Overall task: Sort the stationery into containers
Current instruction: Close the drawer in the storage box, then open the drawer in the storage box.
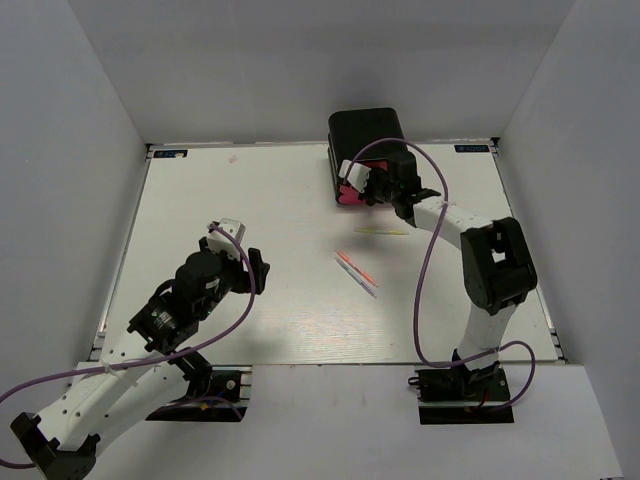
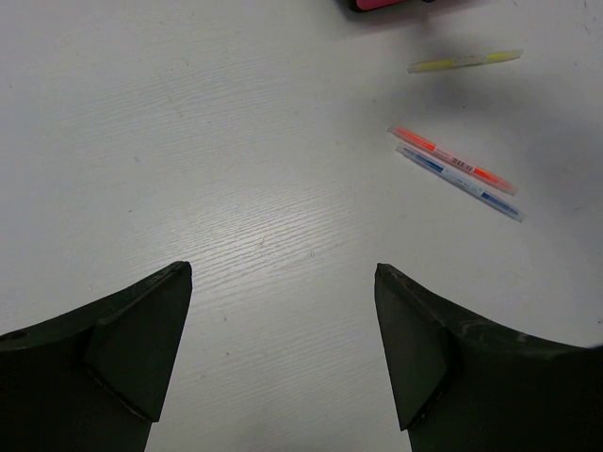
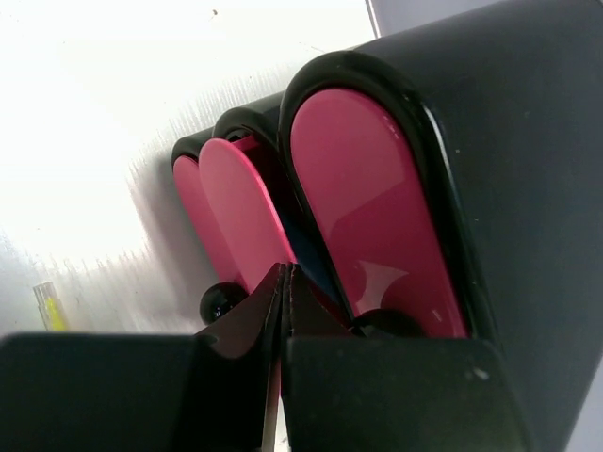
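Note:
The black rounded box (image 1: 365,130) stands at the back of the table, its pink-red drawers (image 1: 348,196) facing the arms. My right gripper (image 1: 380,188) is right at the drawer fronts. In the right wrist view its jaws (image 3: 285,270) are pressed together with nothing seen between them, tips against the middle drawer (image 3: 247,212), which stands out from the others. Black knobs (image 3: 220,301) show on either side. A thin orange pen (image 1: 352,265) and blue pen (image 1: 362,279) lie mid-table, with a yellow stick (image 1: 385,232) beyond. My left gripper (image 1: 258,270) is open and empty.
The left wrist view shows its open jaws (image 2: 283,270) above bare white table, with the orange pen (image 2: 452,160), blue pen (image 2: 459,182) and yellow stick (image 2: 464,62) ahead to the right. Grey walls enclose the table on three sides.

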